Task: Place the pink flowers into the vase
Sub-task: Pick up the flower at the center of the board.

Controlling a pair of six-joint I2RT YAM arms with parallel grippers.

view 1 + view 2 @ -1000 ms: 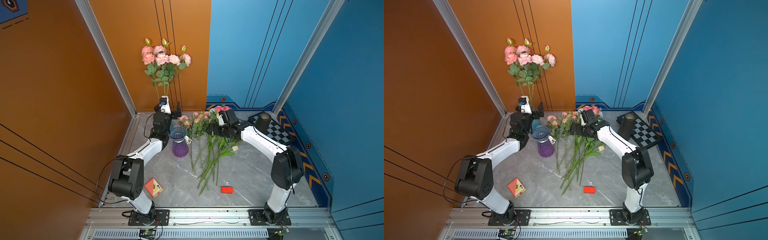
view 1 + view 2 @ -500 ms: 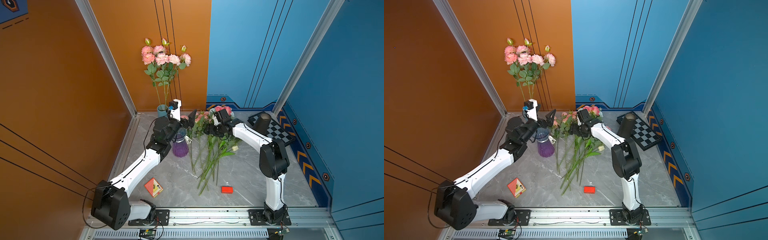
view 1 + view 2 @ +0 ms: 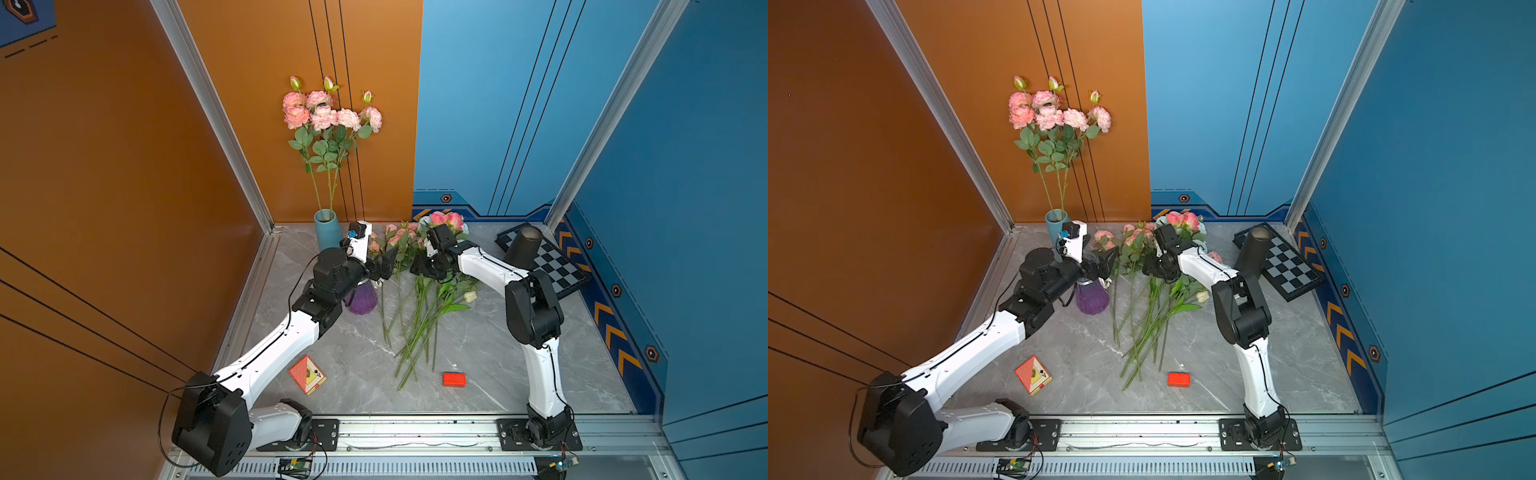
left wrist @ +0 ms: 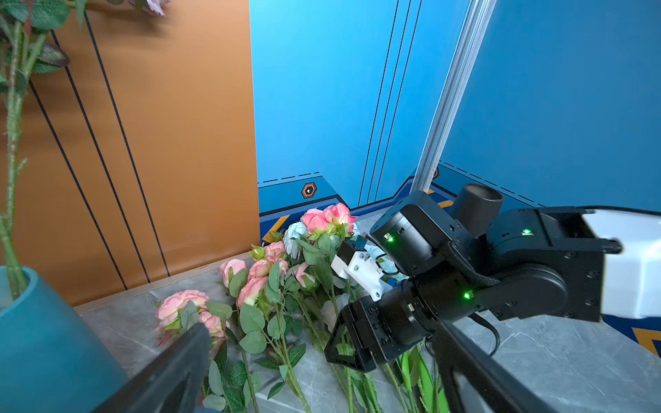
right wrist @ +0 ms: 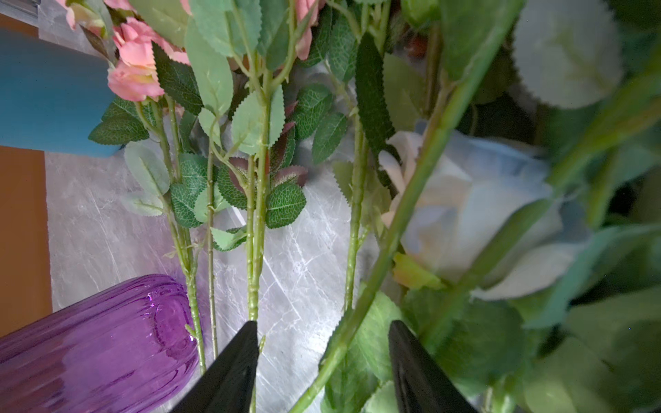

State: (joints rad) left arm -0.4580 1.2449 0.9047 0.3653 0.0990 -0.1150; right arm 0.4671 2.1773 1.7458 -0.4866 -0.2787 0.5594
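The grey marble-patterned counter (image 3: pixel 498 357) fills the floor of the booth, with orange wall panels at about ten o'clock and blue ones from twelve round to three. Two white-and-black arms reach in from the six o'clock rail. The loose heap of long green-stemmed pink flowers (image 3: pixel 401 237) lies at the counter's centre, heads toward twelve o'clock, stems fanning toward six, mixed with pale blue ruffled flowers (image 5: pixel 475 200) and a white tulip-like flower (image 3: pixel 470 296). None of this heap is in a vase.

At eleven o'clock stands a tall teal cylindrical vase (image 3: pixel 326 228) already holding upright pink blooms. Just in front of it sits the ribbed purple glass vase (image 3: pixel 362 300), partly hidden by the left arm. At two o'clock a black-and-white chessboard (image 3: pixel 555 266) lies beside a dark cylindrical cup (image 3: pixel 524 247).

The left hand (image 3: pixel 384 264) hangs over the purple vase's mouth, its fingers spread wide and empty. The right hand (image 5: pixel 323 361) is low over the stems, its jaws partly apart with green stems lying between them; I cannot tell whether it grips any.

Nearer six o'clock lie a red-backed playing-card box (image 3: pixel 307 375) and a small red rectangular block (image 3: pixel 454 379).
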